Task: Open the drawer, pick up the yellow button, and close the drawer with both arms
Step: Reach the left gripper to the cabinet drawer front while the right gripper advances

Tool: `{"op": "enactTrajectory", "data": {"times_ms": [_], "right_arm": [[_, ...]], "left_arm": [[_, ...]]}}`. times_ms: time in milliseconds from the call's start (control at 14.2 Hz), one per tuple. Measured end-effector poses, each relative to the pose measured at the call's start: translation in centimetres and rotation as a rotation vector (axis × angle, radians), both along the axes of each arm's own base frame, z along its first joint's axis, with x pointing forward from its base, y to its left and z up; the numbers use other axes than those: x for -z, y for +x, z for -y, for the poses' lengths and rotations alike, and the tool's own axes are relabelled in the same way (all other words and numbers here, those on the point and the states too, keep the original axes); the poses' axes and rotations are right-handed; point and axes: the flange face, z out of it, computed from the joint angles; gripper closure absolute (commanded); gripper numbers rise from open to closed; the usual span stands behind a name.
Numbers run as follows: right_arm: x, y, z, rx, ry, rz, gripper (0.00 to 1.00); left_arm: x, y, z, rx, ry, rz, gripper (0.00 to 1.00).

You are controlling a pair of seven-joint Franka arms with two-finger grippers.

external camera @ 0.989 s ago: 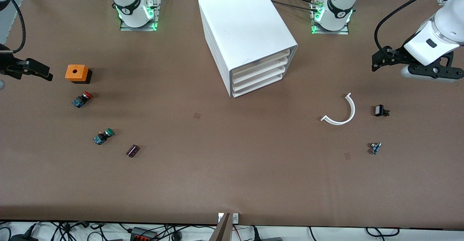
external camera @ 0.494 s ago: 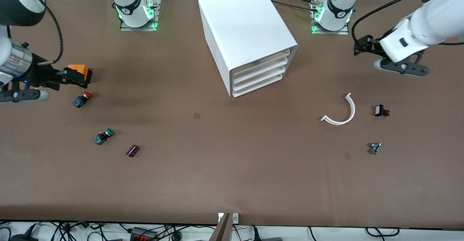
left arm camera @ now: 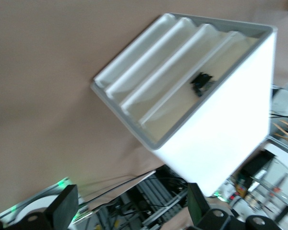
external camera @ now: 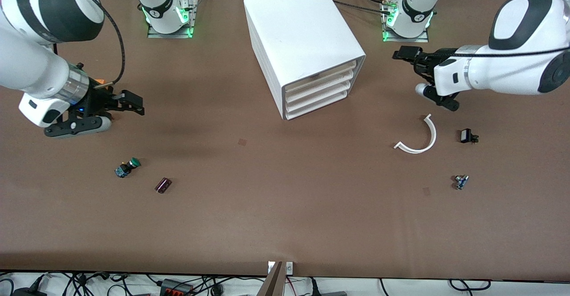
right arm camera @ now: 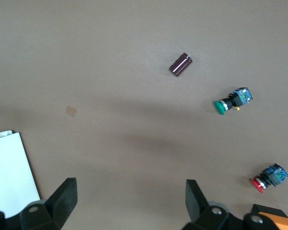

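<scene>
The white cabinet (external camera: 303, 38) stands at the table's middle, close to the arms' bases, with all four drawers shut. The uppermost drawer (external camera: 321, 76) shows in the left wrist view (left arm camera: 216, 57) with a small dark thing (left arm camera: 201, 84) at its front. The yellow-capped button is hidden. My left gripper (external camera: 404, 54) is open and empty in the air beside the cabinet, toward the left arm's end; the left wrist view (left arm camera: 129, 206) shows it wide open. My right gripper (external camera: 136, 102) is open and empty over the table at the right arm's end, wide open in the right wrist view (right arm camera: 129, 199).
Under the right arm lie an orange box (right arm camera: 273, 215) and a red-capped button (right arm camera: 270, 177). A green-capped button (external camera: 127, 167) and a dark cylinder (external camera: 163, 184) lie nearer the camera. A white curved piece (external camera: 421, 140), a black part (external camera: 467, 135) and a small blue part (external camera: 461, 181) lie near the left arm.
Both arms have swung in from the table's ends toward the cabinet. The right gripper has passed over the orange box and red button. Both grippers have stayed open.
</scene>
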Motion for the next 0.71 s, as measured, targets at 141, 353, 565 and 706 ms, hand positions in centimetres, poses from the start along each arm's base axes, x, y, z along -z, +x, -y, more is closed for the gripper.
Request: {"op": "enactTrajectory", "data": {"times_ms": [141, 353, 565, 706], "right_arm": [[0.6, 0.1, -0.4, 0.0, 0.011, -0.01, 0.0], [1.4, 0.3, -1.9, -0.006, 0.047, -0.018, 0.0], [2.0, 0.7, -2.3, -0.006, 0.053, -0.012, 0.0], [2.3, 0.9, -2.2, -0.003, 0.054, -0.013, 0.0]], "left_arm": [[2.6, 0.5, 0.9, -0.019, -0.141, 0.022, 0.0], [8.6, -0.3, 1.4, -0.055, -0.328, 0.084, 0.0], [13.3, -2.1, 1.6, -0.104, -0.473, 0.127, 0.0], [16.1, -3.4, 1.9, -0.115, -0.549, 0.138, 0.0]]}}
